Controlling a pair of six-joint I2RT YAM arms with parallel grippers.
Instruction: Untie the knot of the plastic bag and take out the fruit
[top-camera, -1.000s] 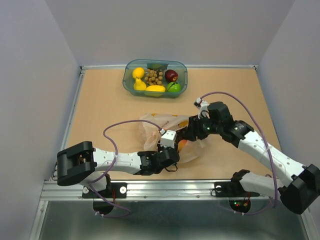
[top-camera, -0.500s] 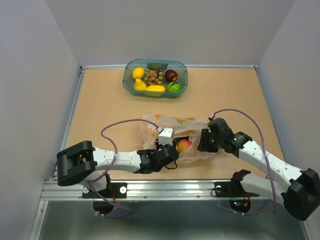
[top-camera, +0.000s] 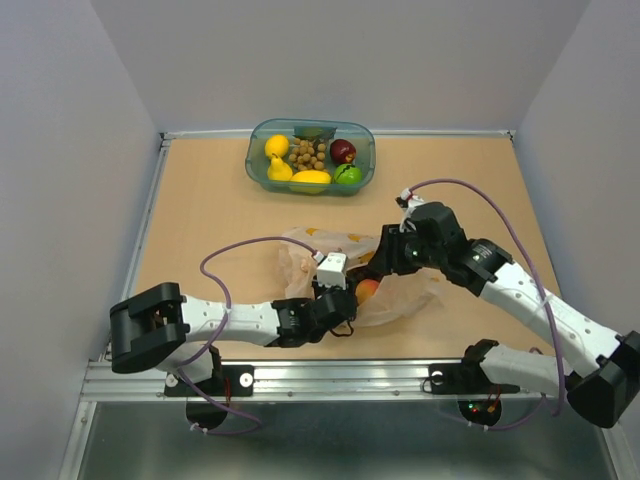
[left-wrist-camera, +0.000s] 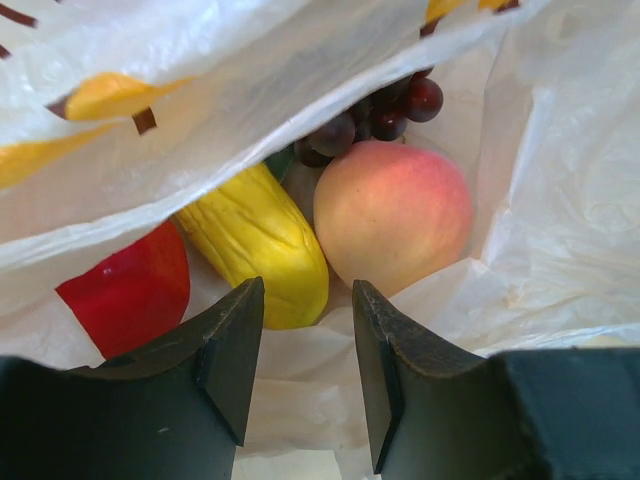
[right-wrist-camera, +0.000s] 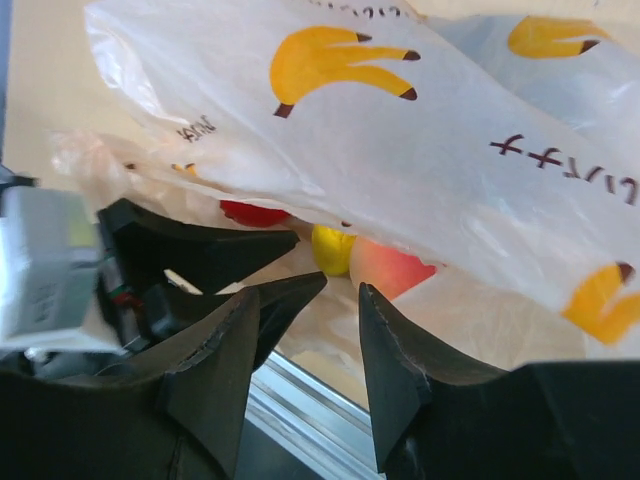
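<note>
The plastic bag (top-camera: 405, 295) lies on the near middle of the table with its mouth standing open toward my left gripper (left-wrist-camera: 307, 300). That gripper is open at the mouth, both fingers resting over the lower film and nothing between them. Inside lie the fruit: a pink peach (left-wrist-camera: 393, 215), a yellow fruit (left-wrist-camera: 255, 240), a red apple (left-wrist-camera: 130, 290) and dark grapes (left-wrist-camera: 385, 110). My right gripper (right-wrist-camera: 310, 300) is open and empty, hanging over the bag's far side, just below the banana-printed upper film (right-wrist-camera: 400, 150). No knot shows.
A teal tub (top-camera: 258, 160) at the table's far middle holds lemons, a brown cluster, a red apple and a green apple. The metal rail (top-camera: 300, 375) runs along the near edge on the near side of both grippers. Grey walls close in the table's sides.
The right gripper swung out to the bag's right end, narrowing a little, then came back up over the bag's far side. The bag's film shifted with it. The left gripper stayed put.
</note>
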